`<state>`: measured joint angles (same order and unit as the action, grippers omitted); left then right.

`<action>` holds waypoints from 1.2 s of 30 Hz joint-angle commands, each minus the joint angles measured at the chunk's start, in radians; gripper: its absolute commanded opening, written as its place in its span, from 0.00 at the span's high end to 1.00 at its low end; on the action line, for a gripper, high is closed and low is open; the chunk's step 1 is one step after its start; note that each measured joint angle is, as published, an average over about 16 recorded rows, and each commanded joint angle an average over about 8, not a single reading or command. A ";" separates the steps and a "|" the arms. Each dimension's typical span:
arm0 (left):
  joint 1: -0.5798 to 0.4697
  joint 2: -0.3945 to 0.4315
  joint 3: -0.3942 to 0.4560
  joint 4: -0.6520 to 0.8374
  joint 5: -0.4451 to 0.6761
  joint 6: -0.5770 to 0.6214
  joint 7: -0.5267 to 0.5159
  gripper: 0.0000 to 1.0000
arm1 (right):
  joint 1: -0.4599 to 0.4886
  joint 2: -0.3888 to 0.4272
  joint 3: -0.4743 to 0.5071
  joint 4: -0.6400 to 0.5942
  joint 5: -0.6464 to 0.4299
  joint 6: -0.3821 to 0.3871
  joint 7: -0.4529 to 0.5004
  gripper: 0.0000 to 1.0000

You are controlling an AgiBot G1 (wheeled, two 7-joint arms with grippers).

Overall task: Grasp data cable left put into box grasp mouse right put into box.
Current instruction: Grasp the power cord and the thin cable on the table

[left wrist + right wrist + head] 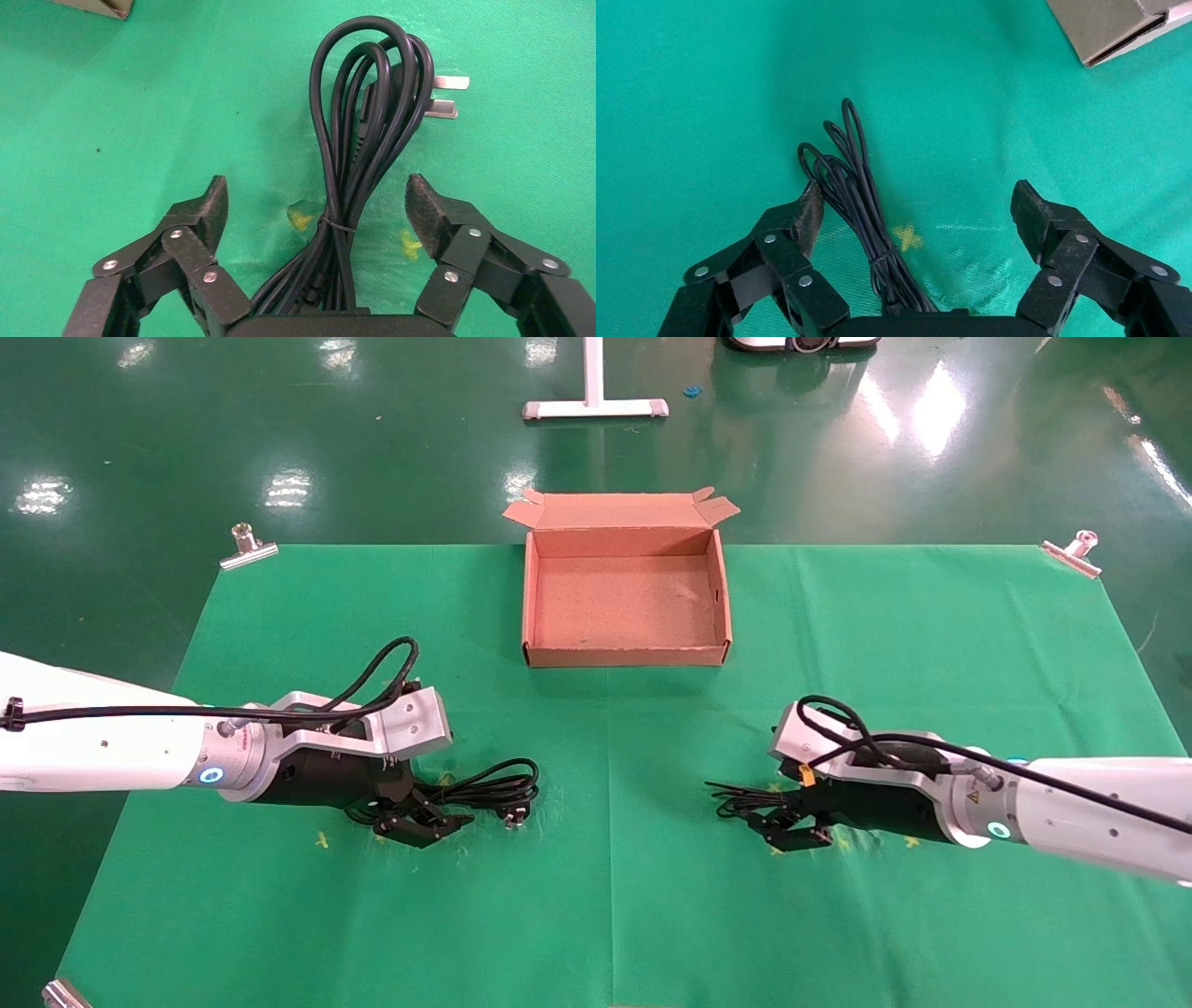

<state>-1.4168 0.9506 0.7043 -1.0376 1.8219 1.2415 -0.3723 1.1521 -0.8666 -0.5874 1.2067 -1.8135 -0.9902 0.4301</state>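
Box (625, 656) is empty so far, left gripper (318, 203) wide open around the data cable (362, 126), right gripper (916, 210) open over the mouse cord (852, 182).

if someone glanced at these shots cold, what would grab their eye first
Probably the two arms low over the green cloth: the left gripper spread open around the bundled data cable, the right gripper open over a thin black cord. Behind them, the empty brown box sits at the cloth's far middle.
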 commanded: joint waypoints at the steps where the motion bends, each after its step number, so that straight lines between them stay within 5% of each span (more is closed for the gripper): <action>1: 0.000 0.000 0.000 0.000 0.000 0.000 0.000 1.00 | -0.001 0.001 0.000 0.001 0.002 -0.001 -0.001 1.00; 36: -0.005 0.000 -0.001 -0.003 -0.003 0.003 0.000 1.00 | -0.003 0.005 0.003 0.007 0.011 -0.006 -0.004 1.00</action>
<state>-1.4369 0.9520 0.6997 -1.0466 1.8124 1.2559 -0.3728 1.1567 -0.8540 -0.5749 1.2208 -1.7915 -0.9962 0.4276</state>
